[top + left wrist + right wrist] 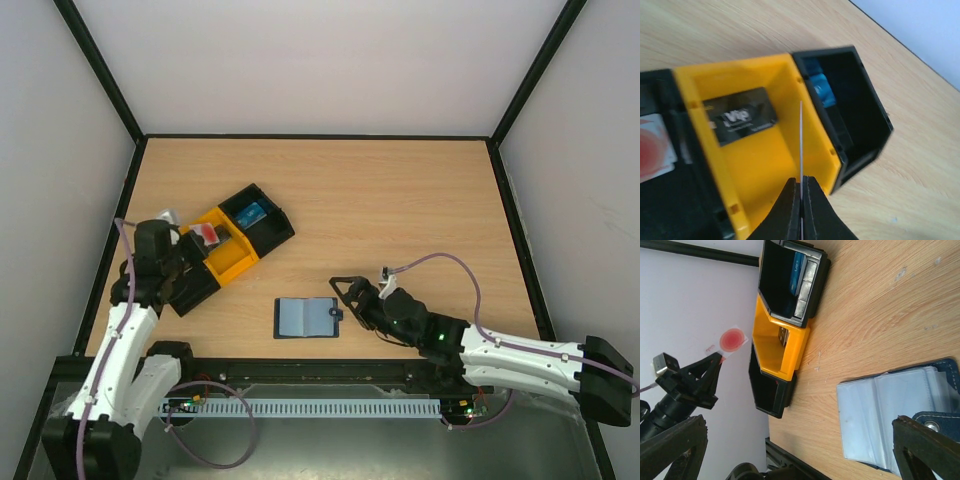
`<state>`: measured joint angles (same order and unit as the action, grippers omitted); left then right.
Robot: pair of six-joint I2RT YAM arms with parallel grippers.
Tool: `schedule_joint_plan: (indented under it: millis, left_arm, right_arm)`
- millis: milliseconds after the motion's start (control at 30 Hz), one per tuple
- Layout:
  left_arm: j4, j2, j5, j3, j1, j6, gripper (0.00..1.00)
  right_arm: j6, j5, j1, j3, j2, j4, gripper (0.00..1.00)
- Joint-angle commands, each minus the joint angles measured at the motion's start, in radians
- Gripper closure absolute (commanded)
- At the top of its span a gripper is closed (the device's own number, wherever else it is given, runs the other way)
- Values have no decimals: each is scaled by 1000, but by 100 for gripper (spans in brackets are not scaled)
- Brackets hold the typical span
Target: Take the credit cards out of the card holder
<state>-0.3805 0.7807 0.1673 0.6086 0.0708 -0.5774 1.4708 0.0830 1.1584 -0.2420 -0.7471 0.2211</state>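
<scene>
Grey-blue card holder (pixel 305 317): lies open and flat by the tabletop's near edge, about midway along. Right gripper (pixel 345 300): jaws spread wide, just beside the holder's tab side. Left gripper (pixel 801 187): pinching a white card with red mark (pixel 732 340) above the yellow tray (pixel 770 165), toward the left edge. Dark card (pixel 742 117) lies in that tray; blue card (pixel 820 90) in the adjoining black tray (pixel 862 110).

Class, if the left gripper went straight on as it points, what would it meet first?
Probably the yellow tray, near its right wall; the white card pinched in the left gripper would touch first. Depth is unclear.
</scene>
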Motion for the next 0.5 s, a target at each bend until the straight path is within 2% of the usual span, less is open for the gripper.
schedule_joint_plan:
  millis: [0,267,467]
  left_arm:
    - [-90,-60,-24,51,-107,-30,97]
    - [-196,-29,-10,69,-304,-59,97]
    - [-244,-12,-41,77,-368,-98,97]
  right_arm:
    - [-25,45,-2,9,26,-46,2]
    - [-57,73,-2,5,47,-64,2]
    - [-55,70,-1,10,45,-67,2]
